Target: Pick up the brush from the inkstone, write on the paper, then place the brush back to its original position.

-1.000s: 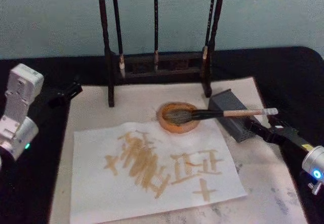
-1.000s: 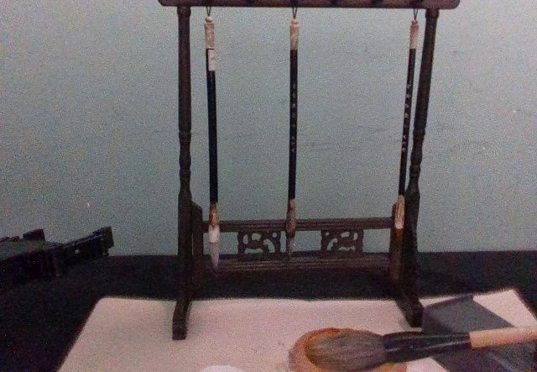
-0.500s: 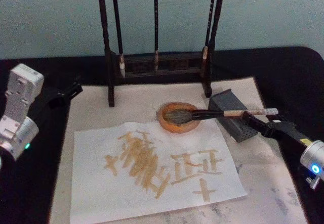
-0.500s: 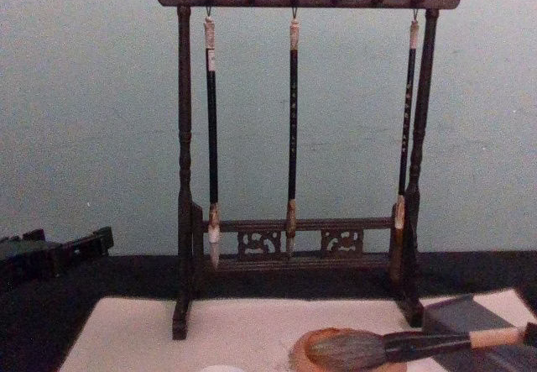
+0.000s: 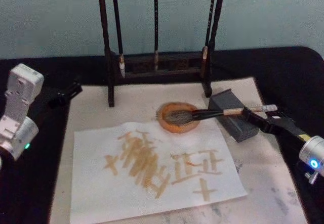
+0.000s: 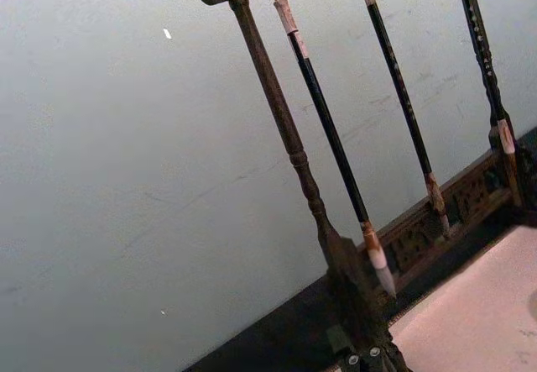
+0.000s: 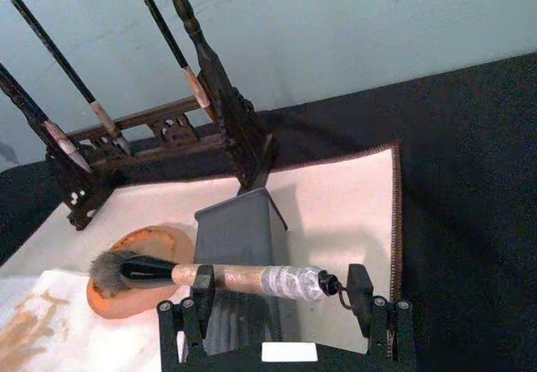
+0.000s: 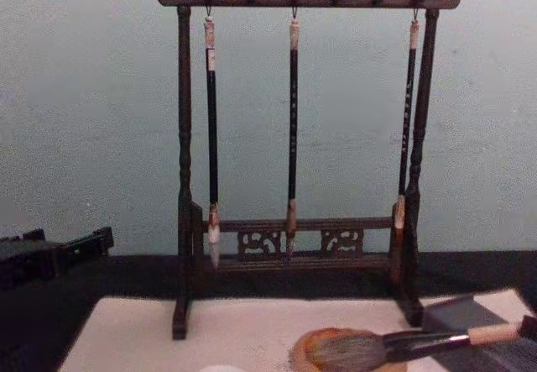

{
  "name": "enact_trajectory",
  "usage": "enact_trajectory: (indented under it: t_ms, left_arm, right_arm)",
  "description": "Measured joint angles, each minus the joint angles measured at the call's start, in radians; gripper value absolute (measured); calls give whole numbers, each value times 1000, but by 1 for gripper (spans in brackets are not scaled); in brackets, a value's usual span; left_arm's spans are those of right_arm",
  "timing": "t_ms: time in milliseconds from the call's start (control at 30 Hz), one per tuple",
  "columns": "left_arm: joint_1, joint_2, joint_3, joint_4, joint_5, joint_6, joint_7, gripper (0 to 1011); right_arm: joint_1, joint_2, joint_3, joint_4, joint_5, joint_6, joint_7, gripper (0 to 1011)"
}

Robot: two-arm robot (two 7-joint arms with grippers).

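Fingers (image 7: pixel 359 295) spread wide, the right pincer (image 7: pixel 280 292) is hovering at the tail of the brush (image 5: pixel 212 114), its arm reaching in low from the tabletop's (image 5: pixel 283 72) right side. The brush is lying with its bristles in the inkstone (image 5: pixel 169 127) and its handle across a grey block (image 5: pixel 228 102), just behind the ochre-marked paper (image 5: pixel 101 183). The left pincer (image 5: pixel 68 91) is sitting far left, wide open.
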Motion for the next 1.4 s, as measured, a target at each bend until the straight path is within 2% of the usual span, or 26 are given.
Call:
enact_trajectory:
  t_ms: [767,1400]
  left_arm:
    - [0,0,0,0,0,0,0,1002]
    - [0,0,0,0,0,0,0,1002]
  right_arm:
    - [38,2,-15,29,17,-3,12,1008]
    - [62,-14,-7,91,119,-16,60,1008]
